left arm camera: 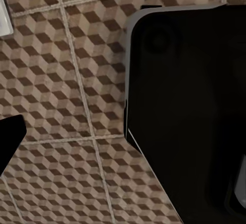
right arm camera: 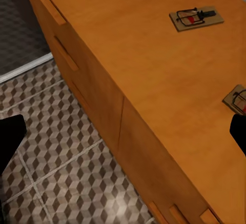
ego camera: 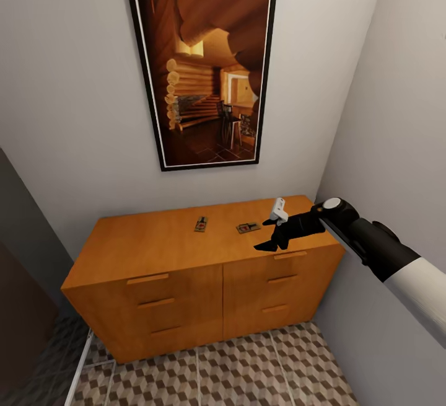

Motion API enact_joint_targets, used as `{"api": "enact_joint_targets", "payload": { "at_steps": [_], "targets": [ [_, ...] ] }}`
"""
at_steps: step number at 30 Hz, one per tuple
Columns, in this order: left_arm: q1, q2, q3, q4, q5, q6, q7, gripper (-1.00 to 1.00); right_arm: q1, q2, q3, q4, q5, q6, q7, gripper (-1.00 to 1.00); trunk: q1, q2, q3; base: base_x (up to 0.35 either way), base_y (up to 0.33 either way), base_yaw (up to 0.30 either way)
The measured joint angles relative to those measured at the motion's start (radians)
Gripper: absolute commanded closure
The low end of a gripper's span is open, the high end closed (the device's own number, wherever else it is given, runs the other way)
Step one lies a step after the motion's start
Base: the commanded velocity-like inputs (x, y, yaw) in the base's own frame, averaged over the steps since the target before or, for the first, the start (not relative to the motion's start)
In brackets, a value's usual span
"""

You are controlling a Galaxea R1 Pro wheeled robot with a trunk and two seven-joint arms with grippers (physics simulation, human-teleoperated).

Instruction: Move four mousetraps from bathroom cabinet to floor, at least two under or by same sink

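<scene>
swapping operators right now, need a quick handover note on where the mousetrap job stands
Right gripper: over the cabinet top near its right end, jaws look open, nothing held.
Left gripper: can't tell its state; its camera looks down at the bathroom floor.
Two mousetraps lie on the cabinet top: the left mousetrap and the right mousetrap, nearest the right gripper.
Done: no trap seen on the floor.
Left: pick both, find the other two, place all on the floor, at least two by the sink.

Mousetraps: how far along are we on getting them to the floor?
Done: nothing confirmed; no traps show on the visible bathroom floor. In hand: the right end effector hovers over the cabinet top beside one mousetrap, holding nothing. Left: that one, the second mousetrap, and two unseen.
</scene>
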Motion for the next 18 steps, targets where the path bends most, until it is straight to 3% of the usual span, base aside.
{"api": "enact_joint_targets", "payload": {
  "at_steps": [9, 18],
  "targets": [
    [0.001, 0.0, 0.0, 0.0, 0.0, 0.0, 0.0, -1.0, 0.0, -0.003, 0.0, 0.0, 0.003, -0.009, 0.13, -1.0, 0.0, 0.0, 0.0, 0.042, -0.081, 0.0],
    [0.001, -0.003, 0.0, 0.0, 0.0, 0.0, -0.001, -1.0, 0.0, -0.003, 0.0, 0.013, 0.005, -0.051, 0.158, -1.0, 0.0, 0.0, 0.0, 0.006, -0.018, 0.0]
  ]
}}
